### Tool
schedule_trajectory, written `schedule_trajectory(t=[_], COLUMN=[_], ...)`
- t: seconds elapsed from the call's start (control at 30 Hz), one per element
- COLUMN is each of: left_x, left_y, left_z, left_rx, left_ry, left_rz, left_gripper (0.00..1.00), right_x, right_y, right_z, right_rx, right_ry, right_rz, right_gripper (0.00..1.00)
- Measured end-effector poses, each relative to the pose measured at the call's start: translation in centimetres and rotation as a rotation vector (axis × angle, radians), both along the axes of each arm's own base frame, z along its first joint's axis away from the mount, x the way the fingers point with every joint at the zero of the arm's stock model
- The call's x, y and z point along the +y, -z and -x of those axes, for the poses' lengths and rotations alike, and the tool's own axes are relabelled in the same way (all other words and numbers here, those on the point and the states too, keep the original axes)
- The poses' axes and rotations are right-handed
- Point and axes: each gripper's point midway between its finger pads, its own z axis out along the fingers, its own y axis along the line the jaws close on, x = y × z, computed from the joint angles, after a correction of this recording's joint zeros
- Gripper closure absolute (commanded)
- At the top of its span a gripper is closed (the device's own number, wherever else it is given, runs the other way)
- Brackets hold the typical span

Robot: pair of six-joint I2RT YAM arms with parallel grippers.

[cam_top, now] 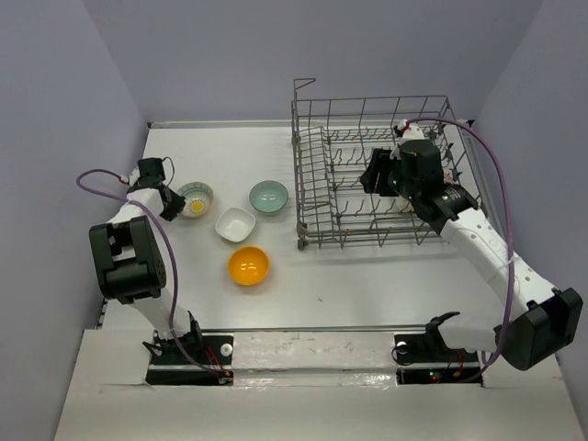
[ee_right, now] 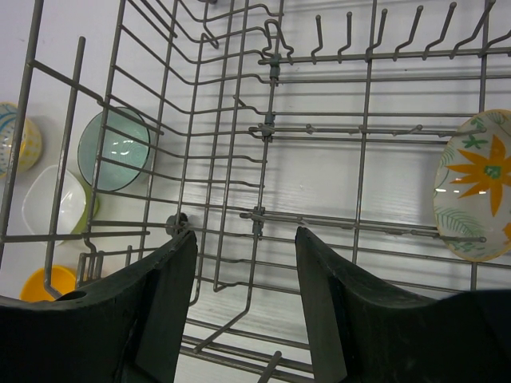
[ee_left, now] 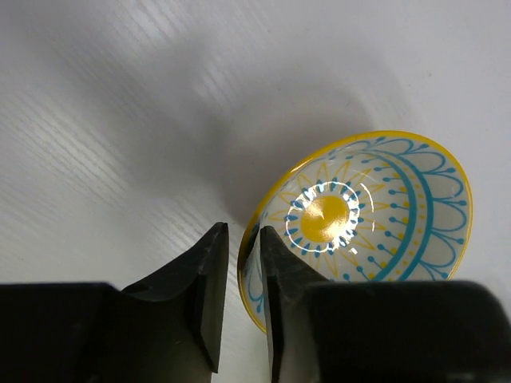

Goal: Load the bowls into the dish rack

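Bowls on the tabletop [cam_top: 367,276] left of the dish rack [cam_top: 377,175] number four: patterned bowl [ee_left: 367,207], white squarish bowl [cam_top: 235,224], teal bowl [cam_top: 268,195] and orange bowl [cam_top: 249,265]. A flower bowl [ee_right: 475,187] stands on edge inside the rack, cut off by the frame's edge. The left claw [ee_left: 243,243] straddles the patterned bowl's rim, nearly pressed together; whether it already pinches is unclear. The right claw [ee_right: 247,235] hangs spread and empty above the rack's wires.
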Motion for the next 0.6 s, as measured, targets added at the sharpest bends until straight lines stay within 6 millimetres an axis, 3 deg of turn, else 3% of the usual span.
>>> schedule_trajectory(t=[0.2,0.3,0.6], left_x=[-0.4,-0.5,-1.4], left_y=[-0.2,-1.1,-2.7], left_z=[-1.2,-2.4,-2.0], left_rx=[-0.037,-0.086,-0.109], left_ry=[0.009,0.017,0.051], left_rz=[0.027,0.037,0.066], left_gripper=[1.00,1.00,1.00], right_x=[0.0,0.0,0.0], right_y=[0.0,0.0,0.0], right_z=[0.0,0.0,0.0], right_rx=[0.000,0.000,0.001], right_ry=[0.000,0.000,0.000], right_rz=[0.000,0.000,0.000], right_gripper=[0.42,0.42,0.42])
